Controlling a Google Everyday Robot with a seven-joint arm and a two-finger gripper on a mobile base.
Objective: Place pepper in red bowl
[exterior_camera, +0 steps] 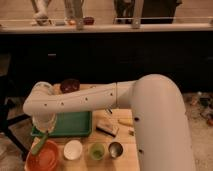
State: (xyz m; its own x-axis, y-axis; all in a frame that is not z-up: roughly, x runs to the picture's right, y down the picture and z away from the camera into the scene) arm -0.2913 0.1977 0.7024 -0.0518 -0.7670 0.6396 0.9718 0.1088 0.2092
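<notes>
Pepper hung tilted, tip down, right at the back-left rim of the red bowl, lower end over or just touching the rim; can't tell which. Upper end ran up into the pincer, which sat just above the bowl's back edge at the front-left corner of the green tray. Pincer looked pinched on the pepper's top end; the arm hid most of it.

Bowl sat at the front-left of the bench. To its right in a row: white bowl, green cup, metal cup. Dark maroon bowl behind the arm, well apart.

Judgement: step was the release, task nearly done.

Risks:
- Pepper was over the rim, not the bowl's centre. Letting go there could tip it outward onto the tray or bench.
- Pushing lower could catch the rim and shove or tilt the light bowl.
- Slim pepper held by one end could swing or slip early.
</notes>
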